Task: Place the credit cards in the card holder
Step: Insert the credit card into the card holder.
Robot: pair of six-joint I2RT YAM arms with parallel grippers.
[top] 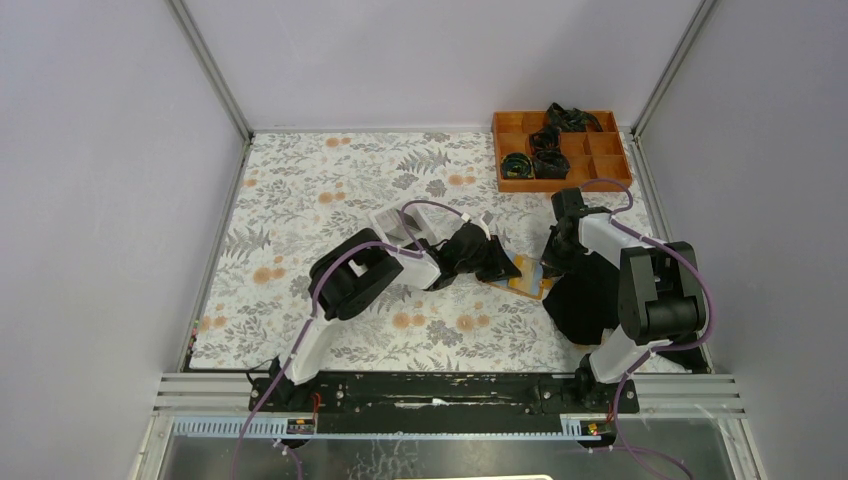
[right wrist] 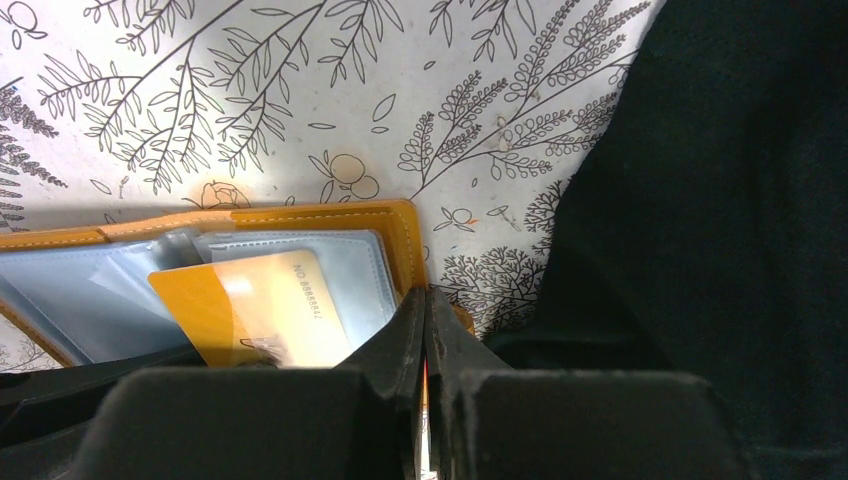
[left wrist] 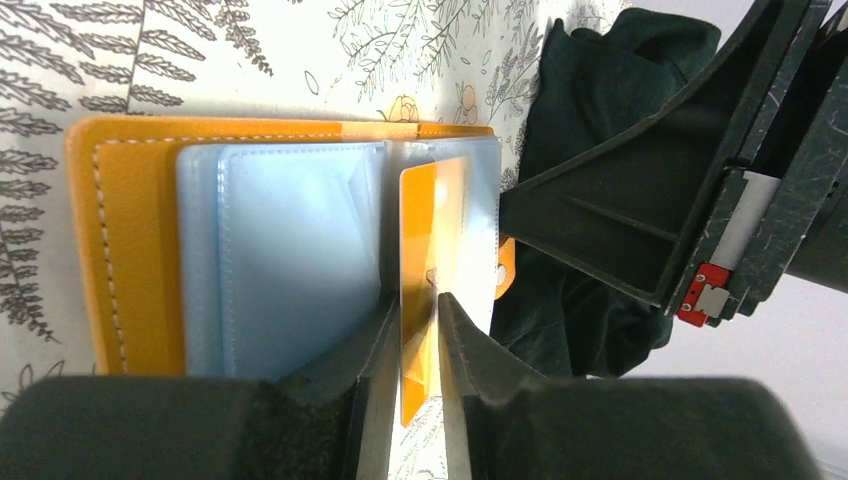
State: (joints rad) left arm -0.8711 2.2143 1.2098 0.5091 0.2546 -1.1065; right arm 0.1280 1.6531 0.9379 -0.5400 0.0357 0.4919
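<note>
One card holder (left wrist: 125, 250), orange-tan with pale stitching, lying open on the fern-printed table (right wrist: 250, 100), its clear pale-blue sleeves facing up. One credit card (left wrist: 420, 230), orange-yellow with a printed number along one edge, partly slid in among the sleeves with one end sticking out. One left gripper (left wrist: 418, 302), fingers a narrow gap apart on either side of that card's free end; whether the pads touch it I cannot tell. One right gripper (right wrist: 427, 297), fingers pressed together, tips down at the holder's outer border beside the small clasp tab; whether anything is pinched there I cannot tell. One black cloth (right wrist: 720, 200), crumpled, just beside the holder on the right arm's side. One orange compartment tray (top: 565, 185) in the far right corner, well apart, with dark items in several cells.
</note>
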